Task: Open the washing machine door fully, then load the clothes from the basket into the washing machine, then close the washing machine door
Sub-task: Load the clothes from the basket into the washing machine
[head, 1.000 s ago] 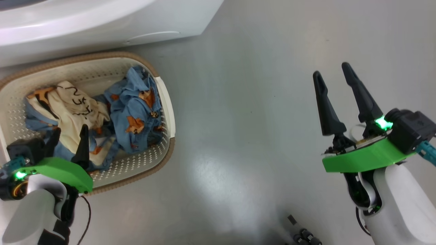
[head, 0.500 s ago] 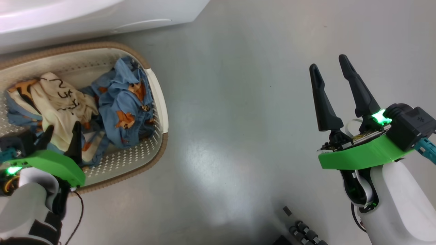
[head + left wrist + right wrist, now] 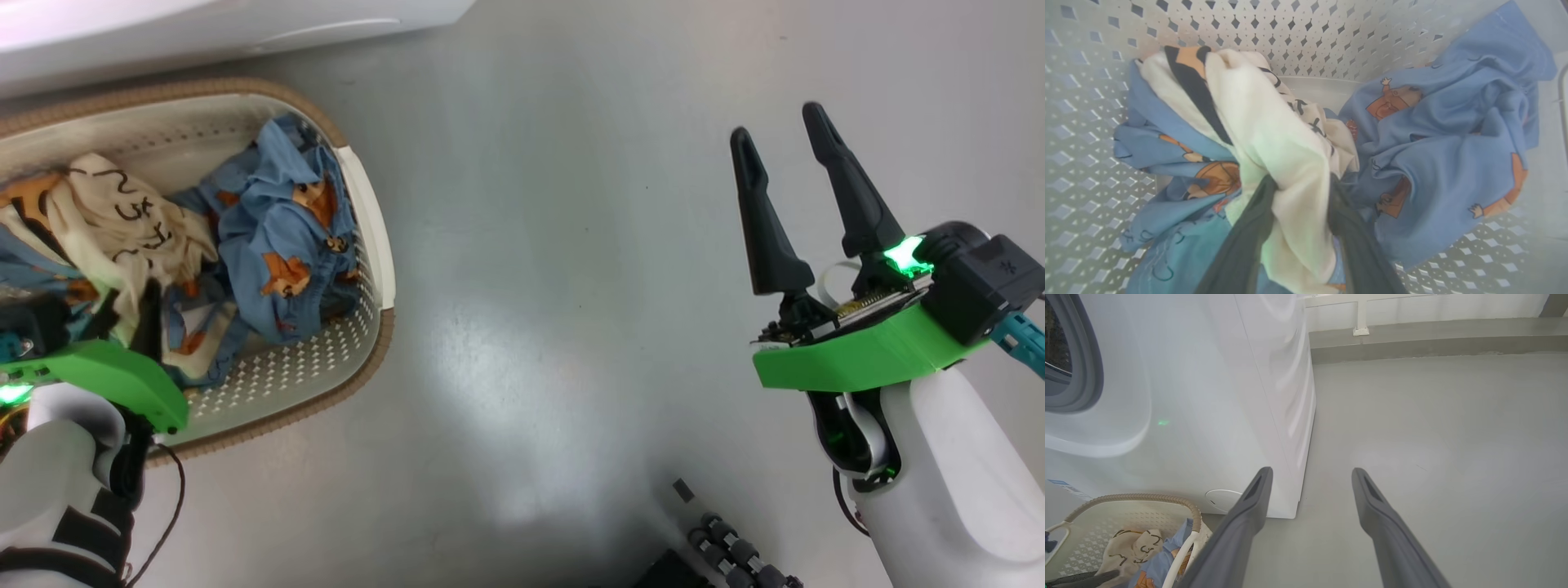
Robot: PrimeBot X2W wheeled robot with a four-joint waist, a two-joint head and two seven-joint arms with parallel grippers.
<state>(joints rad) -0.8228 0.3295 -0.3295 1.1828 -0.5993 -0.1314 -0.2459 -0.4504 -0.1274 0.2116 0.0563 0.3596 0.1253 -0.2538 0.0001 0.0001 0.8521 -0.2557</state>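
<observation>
1. Count: 1 basket (image 3: 277, 367), 1 washing machine (image 3: 1208, 396), and 2 end effectors w/ 2 dark fingers each.
2. The clothes (image 3: 277, 237) lie in 2 bunches, both inside the basket. One is a blue lump w/ orange figures on the side nearer the white handle (image 3: 377, 237). The other carries a cream part (image 3: 122, 220) w/ black marks. I can't tell how many garments that makes.
3. The basket sits on the grey floor (image 3: 571, 286), just in front of the washing machine and near its low round flap (image 3: 1222, 498). In the right wrist view I count 2 white handles.
4. The grey ring (image 3: 1084, 355) of the drum opening shows at the edge of the right wrist view.
5. Left end effector (image 3: 1302, 181): the arm reaches down into the basket. The fingers are part-closed on either side of the cream fold, and the fabric is bunched and pinched between them.
6. Right end effector (image 3: 775, 122): it hangs over bare floor, well apart from the basket. The fingers are spread wide w/ nothing between them and lean slightly left in the head view. Its wrist cam looks toward the washing machine's front corner.
</observation>
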